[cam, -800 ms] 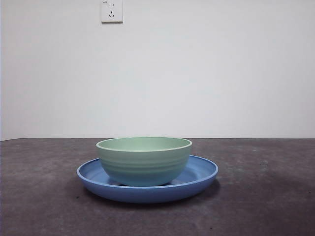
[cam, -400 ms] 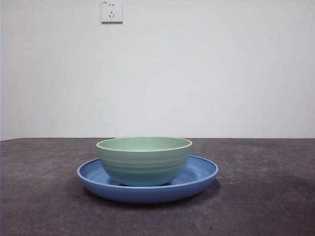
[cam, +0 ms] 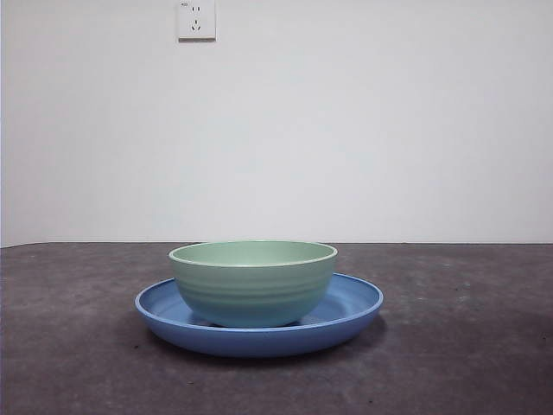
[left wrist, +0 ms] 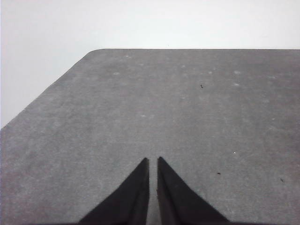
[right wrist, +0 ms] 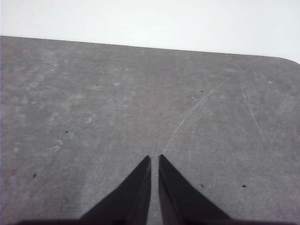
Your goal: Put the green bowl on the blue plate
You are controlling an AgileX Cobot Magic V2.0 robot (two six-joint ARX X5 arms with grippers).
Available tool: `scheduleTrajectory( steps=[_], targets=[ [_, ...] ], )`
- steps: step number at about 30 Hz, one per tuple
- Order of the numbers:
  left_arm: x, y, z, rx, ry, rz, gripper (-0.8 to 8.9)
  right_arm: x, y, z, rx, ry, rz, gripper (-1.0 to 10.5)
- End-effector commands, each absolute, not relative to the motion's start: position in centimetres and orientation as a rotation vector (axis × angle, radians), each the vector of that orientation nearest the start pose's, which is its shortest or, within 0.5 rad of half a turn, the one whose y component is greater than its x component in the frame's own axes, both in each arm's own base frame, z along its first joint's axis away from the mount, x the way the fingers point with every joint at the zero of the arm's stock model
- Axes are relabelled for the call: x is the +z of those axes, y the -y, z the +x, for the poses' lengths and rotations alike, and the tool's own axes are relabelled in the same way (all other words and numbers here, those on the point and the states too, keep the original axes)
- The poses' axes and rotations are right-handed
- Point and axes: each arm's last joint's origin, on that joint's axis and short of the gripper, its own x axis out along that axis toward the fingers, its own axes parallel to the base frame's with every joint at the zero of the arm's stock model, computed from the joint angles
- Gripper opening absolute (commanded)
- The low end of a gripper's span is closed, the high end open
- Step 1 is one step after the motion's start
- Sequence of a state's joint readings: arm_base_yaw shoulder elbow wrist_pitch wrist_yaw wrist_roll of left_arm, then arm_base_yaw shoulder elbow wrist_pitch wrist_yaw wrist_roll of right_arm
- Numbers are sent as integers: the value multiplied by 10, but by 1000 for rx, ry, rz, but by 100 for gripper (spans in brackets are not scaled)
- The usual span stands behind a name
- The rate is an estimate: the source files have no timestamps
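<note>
The pale mint-green bowl (cam: 252, 283) stands upright inside the wide blue plate (cam: 354, 309) on the dark grey table in the front view. Neither arm shows in the front view. My left gripper (left wrist: 153, 161) is shut and empty over bare table, away from the dishes. My right gripper (right wrist: 154, 159) is shut and empty over bare table as well. Neither wrist view shows the bowl or the plate.
A white wall stands behind the table, with a power socket (cam: 196, 19) high up. The left wrist view shows a rounded table corner (left wrist: 96, 50); the right wrist view shows another corner (right wrist: 290, 58).
</note>
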State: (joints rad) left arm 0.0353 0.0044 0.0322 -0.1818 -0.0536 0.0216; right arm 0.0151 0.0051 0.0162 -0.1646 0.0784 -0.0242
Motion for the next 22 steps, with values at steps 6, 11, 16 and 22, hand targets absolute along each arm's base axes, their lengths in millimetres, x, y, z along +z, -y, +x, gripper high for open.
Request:
scheduleTrajectory(
  steps=[6, 11, 16, 22],
  targets=[
    [149, -5, 95, 91, -181, 39, 27, 151, 1, 96, -59, -162, -45, 25],
    [149, -5, 95, 91, -180, 39, 27, 152, 1, 96, -59, -149, -45, 25],
    [149, -5, 95, 91, -181, 39, 27, 152, 1, 96, -59, -149, -45, 25],
    [149, -5, 95, 91, -181, 39, 27, 152, 1, 96, -59, -149, -45, 25]
  ],
)
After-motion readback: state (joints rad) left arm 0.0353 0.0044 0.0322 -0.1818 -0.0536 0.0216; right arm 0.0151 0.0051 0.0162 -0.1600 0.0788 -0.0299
